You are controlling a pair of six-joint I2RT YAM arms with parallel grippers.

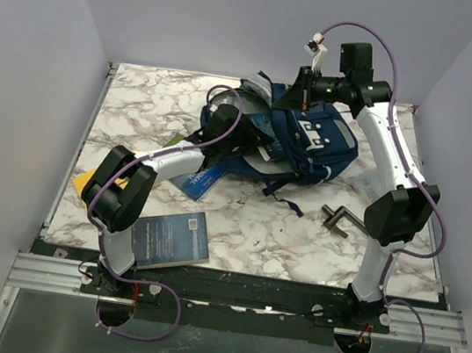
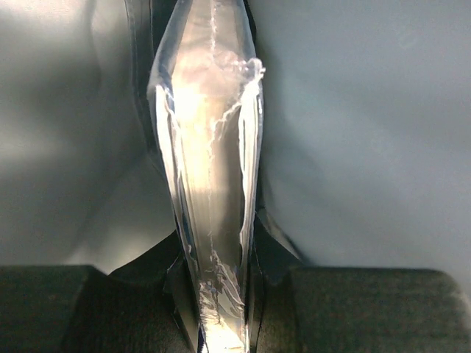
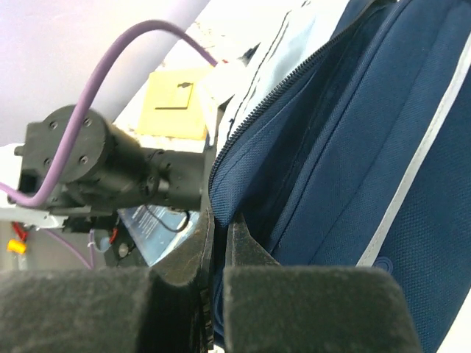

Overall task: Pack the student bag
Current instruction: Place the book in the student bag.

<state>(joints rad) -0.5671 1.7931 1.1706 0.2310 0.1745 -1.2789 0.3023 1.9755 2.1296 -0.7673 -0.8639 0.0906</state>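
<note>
The navy student bag [image 1: 312, 143] with grey stripes lies at the middle back of the table, its opening facing left. My right gripper [image 1: 303, 87] is shut on the bag's zippered opening edge [image 3: 243, 140] and holds it up; in the right wrist view the jaws [image 3: 218, 235] pinch the navy fabric. My left gripper [image 1: 254, 142] reaches into the opening. In the left wrist view it [image 2: 217, 301] is shut on a thin clear-plastic-wrapped item [image 2: 210, 147], seen edge-on, with pale lining on both sides.
A blue book [image 1: 172, 238] lies at the front left by the left arm's base. A yellow item [image 1: 84, 183] sits at the left edge. Another blue booklet [image 1: 200, 180] lies under the left arm. A grey metal tool [image 1: 336, 218] lies right of centre.
</note>
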